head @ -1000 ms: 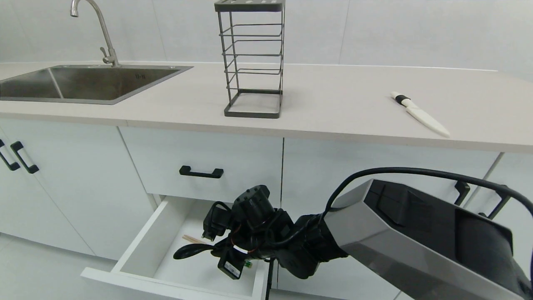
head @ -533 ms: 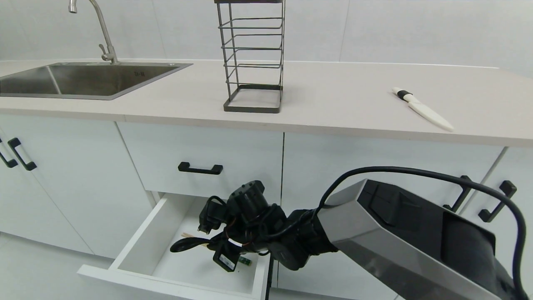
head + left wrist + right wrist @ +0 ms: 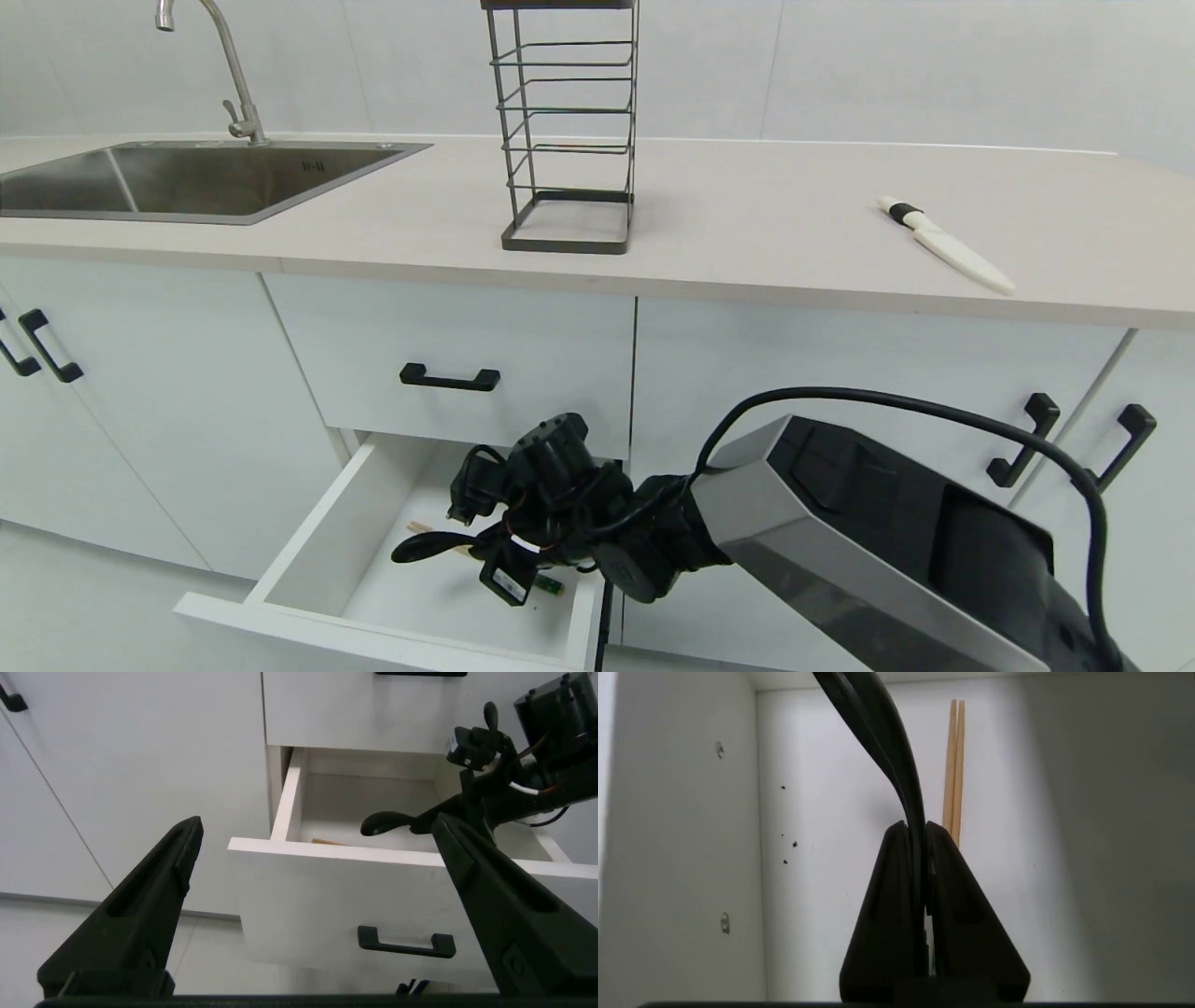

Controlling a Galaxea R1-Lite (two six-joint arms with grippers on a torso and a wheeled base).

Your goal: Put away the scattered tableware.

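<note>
My right gripper (image 3: 490, 549) hangs over the open white drawer (image 3: 308, 546), shut on a black spoon (image 3: 425, 546). The spoon's bowl sticks out toward the drawer's left. In the right wrist view the spoon (image 3: 878, 737) runs up from between the shut fingers (image 3: 896, 896), above a pair of wooden chopsticks (image 3: 952, 761) lying on the drawer floor. The left wrist view has my left gripper (image 3: 318, 905) open, low in front of the drawer front (image 3: 327, 924), with the spoon (image 3: 392, 821) and right gripper (image 3: 467, 789) beyond. A white knife (image 3: 945, 246) lies on the counter at the right.
A tall dark wire rack (image 3: 566, 126) stands mid-counter, with a steel sink (image 3: 187, 177) and tap (image 3: 229, 70) at the left. A closed drawer with a black handle (image 3: 449, 378) sits just above the open one. Cabinet doors flank both sides.
The head camera tilted a little between the earliest frame and now. My right gripper with the spoon shifted slightly left and lower over the drawer, and is still moving.
</note>
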